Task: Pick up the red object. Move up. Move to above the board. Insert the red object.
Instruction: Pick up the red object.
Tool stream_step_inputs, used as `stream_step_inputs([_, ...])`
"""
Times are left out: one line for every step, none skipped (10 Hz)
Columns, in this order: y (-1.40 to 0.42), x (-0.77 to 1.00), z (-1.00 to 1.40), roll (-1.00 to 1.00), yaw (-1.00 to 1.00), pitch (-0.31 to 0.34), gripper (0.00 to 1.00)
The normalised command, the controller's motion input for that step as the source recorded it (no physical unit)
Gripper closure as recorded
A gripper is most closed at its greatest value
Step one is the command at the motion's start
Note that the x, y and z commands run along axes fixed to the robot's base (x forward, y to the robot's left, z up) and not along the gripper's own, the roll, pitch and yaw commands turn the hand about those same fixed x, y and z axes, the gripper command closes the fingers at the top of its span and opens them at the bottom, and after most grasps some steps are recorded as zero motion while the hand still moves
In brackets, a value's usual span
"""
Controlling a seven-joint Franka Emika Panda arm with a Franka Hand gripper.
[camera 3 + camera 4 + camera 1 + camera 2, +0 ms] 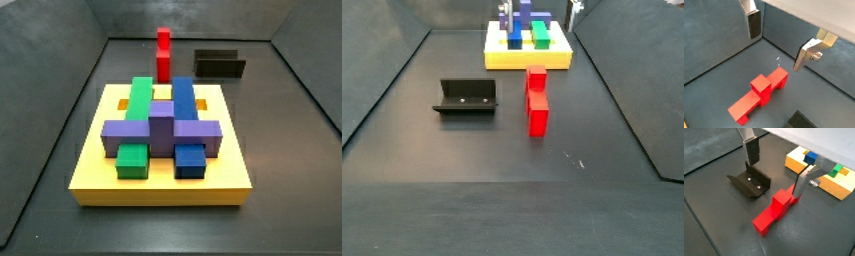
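The bright red blocky arch piece, the red object [761, 95], lies on the floor beside the dark L-shaped fixture [750, 183]. Above it the gripper [777, 42] hangs wide, empty; every step toward the large flat yellow board [160, 175] remains.

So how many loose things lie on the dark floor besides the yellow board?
1: the bright red blocky arch piece lying just off the flat yellow board. The gripper hangs open above the red piece. None seem hidden.
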Motion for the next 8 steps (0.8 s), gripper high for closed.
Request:
stream_step_inputs([0.0, 0.0, -0.13, -0.15, -0.42, -0.03, 0.0])
stream_step_inputs([0.0, 0.01, -0.16, -0.13, -0.85, -0.006, 0.0])
stream_step_inputs([0.0, 0.0, -0.2, -0.08, -1.0, -0.013, 0.0])
stream_step_inputs([0.0, 0.0, -0.19, -0.05, -1.0, -0.003, 0.0])
stream_step_inputs([0.0, 0.0, -0.19, -0.04, -1.0, 0.0, 0.0])
stream_step_inputs([0.0, 0.0, -0.18, -0.04, -1.0, 0.0, 0.0])
stream_step_inputs([0.0, 0.0, -0.16, -0.06, -1.0, -0.009, 0.0])
stream_step_inputs([0.0, 0.0, -0.15, -0.06, -1.0, -0.016, 0.0])
